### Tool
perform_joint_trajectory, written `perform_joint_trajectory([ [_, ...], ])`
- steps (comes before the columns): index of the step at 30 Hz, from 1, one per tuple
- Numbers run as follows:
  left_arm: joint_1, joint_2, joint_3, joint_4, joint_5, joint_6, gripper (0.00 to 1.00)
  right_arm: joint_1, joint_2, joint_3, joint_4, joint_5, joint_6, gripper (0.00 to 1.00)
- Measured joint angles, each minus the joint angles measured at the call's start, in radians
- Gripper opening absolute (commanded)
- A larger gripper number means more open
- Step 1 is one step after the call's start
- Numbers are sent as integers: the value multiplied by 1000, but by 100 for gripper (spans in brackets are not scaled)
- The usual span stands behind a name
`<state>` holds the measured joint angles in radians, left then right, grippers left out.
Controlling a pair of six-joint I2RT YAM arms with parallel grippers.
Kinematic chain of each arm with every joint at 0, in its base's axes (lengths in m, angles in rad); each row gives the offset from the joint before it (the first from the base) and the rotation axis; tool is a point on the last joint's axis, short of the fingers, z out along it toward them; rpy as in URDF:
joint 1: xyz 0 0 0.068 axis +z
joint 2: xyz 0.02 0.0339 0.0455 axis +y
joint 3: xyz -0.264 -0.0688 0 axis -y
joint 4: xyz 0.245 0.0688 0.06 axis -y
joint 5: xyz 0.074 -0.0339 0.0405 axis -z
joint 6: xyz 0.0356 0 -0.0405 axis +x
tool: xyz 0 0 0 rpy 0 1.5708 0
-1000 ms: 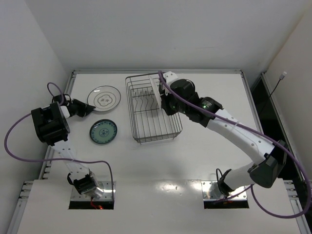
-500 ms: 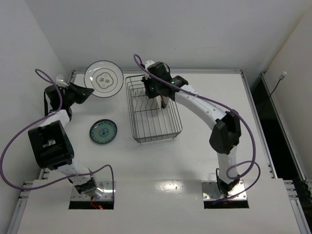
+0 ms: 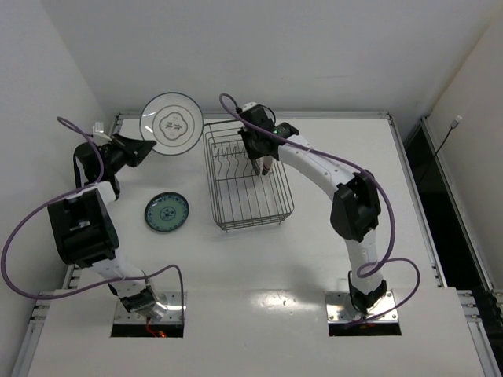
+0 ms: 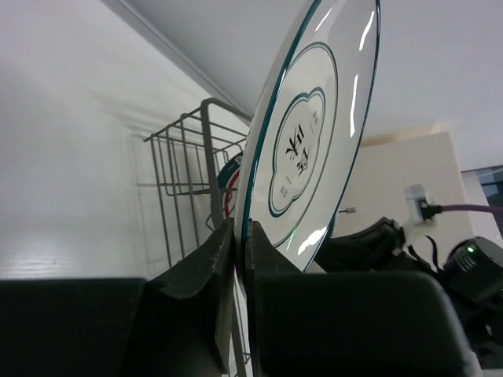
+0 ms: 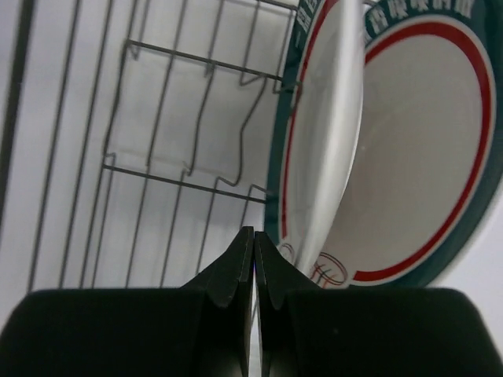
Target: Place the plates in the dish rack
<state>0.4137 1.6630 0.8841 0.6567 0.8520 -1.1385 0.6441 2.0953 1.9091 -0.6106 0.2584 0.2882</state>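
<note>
Mid-load, looks like. Holding the pale round plate with thin dark rim [image 3: 172, 123] upright in the clamped left gripper [image 4: 240, 232], left of the dark wire dish rack [image 3: 251, 206], with the right gripper [image 5: 254, 242] pinched together on nothing inside it, beside a white plate with green-red rim [image 5: 409, 157]. Next: swing over, slot between free prongs.

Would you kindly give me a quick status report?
Left gripper shut on pale plate, raised beside dish rack. Right gripper shut, beside two banded plates in rack. Teal plate on table. Nothing blocking.

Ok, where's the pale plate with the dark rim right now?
Top view, far left: the pale plate is gripped by its rim in the left gripper, up in the air just left of the dish rack's far-left corner.
</note>
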Motion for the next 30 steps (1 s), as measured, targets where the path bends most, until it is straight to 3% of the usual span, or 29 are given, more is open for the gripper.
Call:
perform_joint_trajectory([
  [6, -3, 11, -4, 92, 36, -53, 0, -23, -2, 3, -1, 8, 2, 2],
  [10, -19, 11, -5, 130, 56, -71, 0, -25, -37, -18, 39, -61, 11, 29],
  [11, -30, 11, -5, 140, 62, -75, 0, -28, -55, -28, 51, -92, 20, 40],
  [13, -55, 11, -5, 159, 77, -79, 0, -33, -90, -34, 79, -167, 39, 50],
  [18, -142, 13, -5, 195, 117, -87, 0, -70, -148, -34, 198, -370, 113, 54],
  [22, -208, 13, -4, 206, 139, -86, 0, -112, -151, -61, 285, -489, 182, 54],
  [24, -233, 14, -4, 211, 152, -86, 0, -127, -151, -103, 327, -540, 217, 50],
  [26, -254, 17, -3, 218, 164, -86, 0, -143, -151, -144, 351, -578, 246, 36],
  [27, -265, 21, 1, 221, 167, -85, 0, -151, -151, -162, 359, -600, 262, 7],
  [28, -270, 24, 4, 221, 168, -86, 0, -156, -151, -172, 364, -612, 272, 0],
  [30, -273, 34, 5, 217, 161, -76, 5, -169, -156, -188, 395, -667, 325, 0],
])
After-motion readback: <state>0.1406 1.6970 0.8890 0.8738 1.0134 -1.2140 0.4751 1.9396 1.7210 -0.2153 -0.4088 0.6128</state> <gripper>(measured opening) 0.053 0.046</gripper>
